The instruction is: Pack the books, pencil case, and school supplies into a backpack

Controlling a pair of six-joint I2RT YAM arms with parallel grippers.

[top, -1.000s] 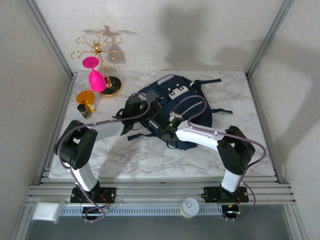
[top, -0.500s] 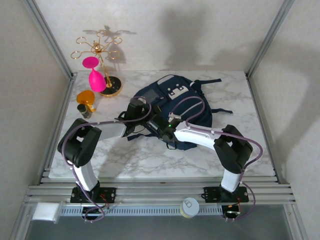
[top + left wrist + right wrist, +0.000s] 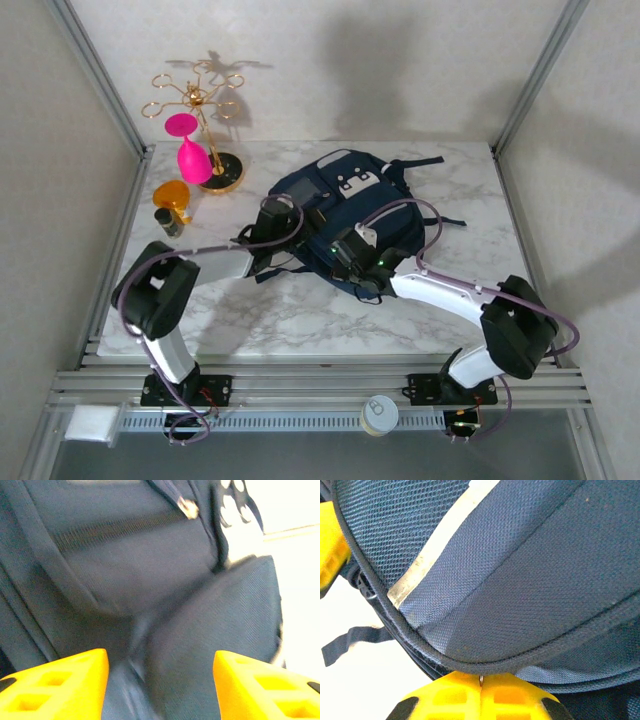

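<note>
Navy backpack (image 3: 352, 195) mid marble table (image 3: 480, 190), left gripper (image 3: 160, 677) spread wide over its side fabric, right gripper (image 3: 481, 685) pinched on a small metal pull (image 3: 481, 679) at its seam, gold stand (image 3: 228, 175), pink glass (image 3: 193, 158), dark bottle (image 3: 169, 222) far-left

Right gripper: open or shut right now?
Shut. The right gripper has its yellow fingers pressed together, no gap, at the backpack piped edge. Whether the tiny metal bit between them is held, cannot tell.
</note>
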